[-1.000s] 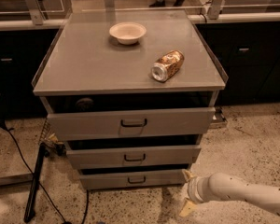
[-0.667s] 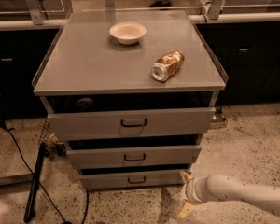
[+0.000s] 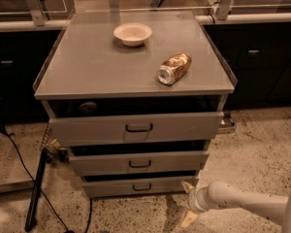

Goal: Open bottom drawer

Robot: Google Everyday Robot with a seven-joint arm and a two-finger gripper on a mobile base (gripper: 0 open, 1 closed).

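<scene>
The bottom drawer (image 3: 111, 187) is the narrowest grey front, lowest in the cabinet, with a small dark loop handle (image 3: 142, 187) at its centre. A dark gap shows above it. My gripper (image 3: 187, 203) is low at the right, just off the drawer's right end and near the floor. Its two pale fingertips (image 3: 186, 186) are spread apart, one above the other, and hold nothing. The white arm (image 3: 242, 203) reaches in from the lower right.
The mid-sized drawer (image 3: 102, 163) and the widest top drawer (image 3: 87, 128) sit above. On the cabinet top (image 3: 87, 67) are a white bowl (image 3: 132, 33) and a can lying on its side (image 3: 174, 68). A black cable and stand (image 3: 36, 188) lie on the floor at the left.
My gripper has crept slightly left, closer to the right end of the bottom drawer. The drawers have not moved.
</scene>
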